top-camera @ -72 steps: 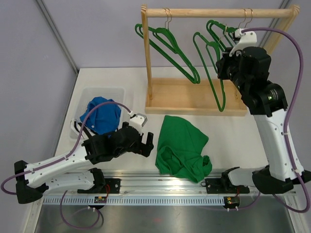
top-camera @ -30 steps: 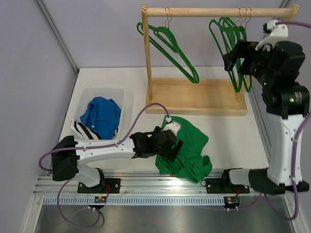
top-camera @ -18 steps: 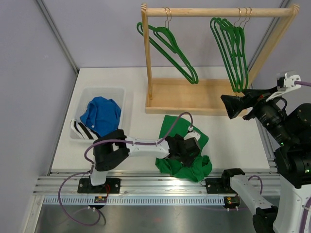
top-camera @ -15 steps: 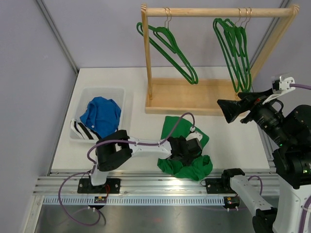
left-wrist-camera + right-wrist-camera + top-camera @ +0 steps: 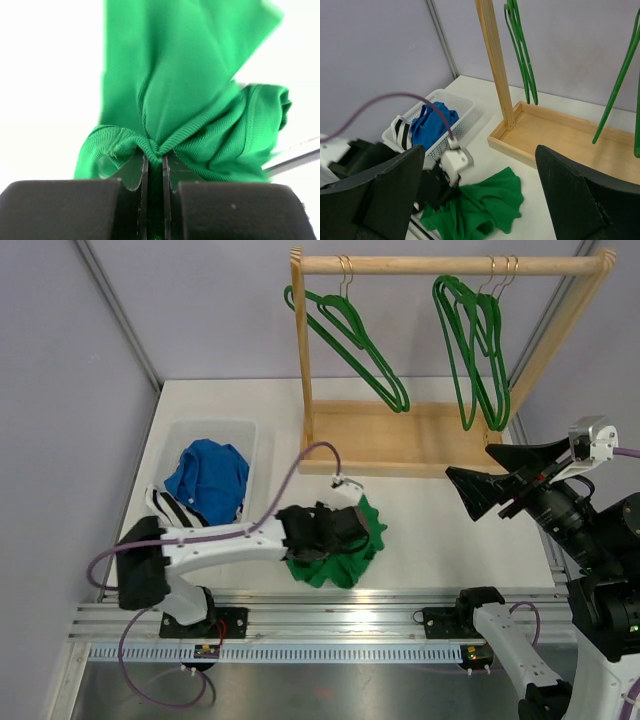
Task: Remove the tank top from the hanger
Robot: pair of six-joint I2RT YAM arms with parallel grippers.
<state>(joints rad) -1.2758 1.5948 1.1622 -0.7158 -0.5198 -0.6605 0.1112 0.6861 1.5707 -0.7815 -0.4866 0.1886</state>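
The green tank top (image 5: 335,562) lies bunched on the white table, off any hanger. My left gripper (image 5: 352,536) is shut on a ribbed fold of it; in the left wrist view the cloth (image 5: 190,100) is pinched between the nearly touching jaws (image 5: 155,159). Bare green hangers hang on the wooden rail, two on the left (image 5: 345,335) and several on the right (image 5: 475,340). My right gripper (image 5: 482,494) hovers open high at the right, holding nothing. From its wrist view it (image 5: 480,150) looks down on the tank top (image 5: 485,207) and the left gripper (image 5: 451,165).
A white basket (image 5: 178,440) with blue and striped clothes stands at the left, seen also in the right wrist view (image 5: 465,102). The wooden rack's tray (image 5: 400,440) and upright post (image 5: 300,350) stand behind the tank top. The table's front rail (image 5: 320,625) runs close below it.
The left gripper shut on the tank top and pulled it left, bunching it into a smaller heap. The right arm came away from the hangers and now hovers at the right, open.
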